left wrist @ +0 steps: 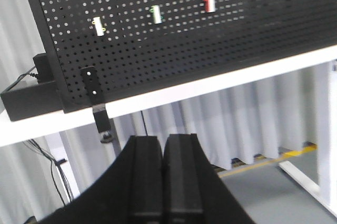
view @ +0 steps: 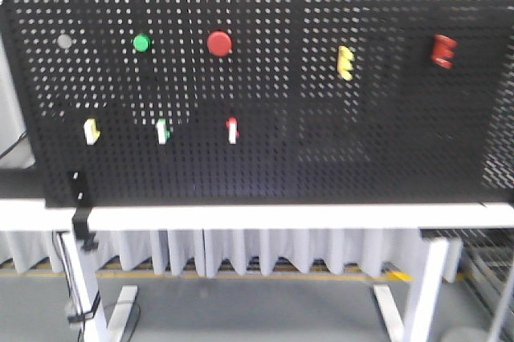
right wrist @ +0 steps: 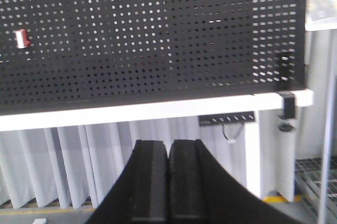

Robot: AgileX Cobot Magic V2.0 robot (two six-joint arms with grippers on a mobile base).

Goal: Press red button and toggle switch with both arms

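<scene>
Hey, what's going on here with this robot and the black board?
Nothing is being handled yet. The left gripper and right gripper are both shut and empty, held low, away from the black pegboard. Neither touches the red button or the red toggle switch below it.

The left gripper [left wrist: 163,141] is seen at the bottom centre of its wrist view. Its two black fingers [left wrist: 145,182] are brought together so that their inner faces meet along a thin vertical seam. The fingers are flat-ended and ribbed lengthwise, and they widen downward into curved black flanks toward the lower edge. A slight roll of the left wrist is indicated by the tilt of that view. The right gripper [right wrist: 169,144] is shown in the same pose in its own wrist view, which is level. Its black fingers [right wrist: 150,182] are pressed side by side, with only a narrow dark line between them.
</scene>
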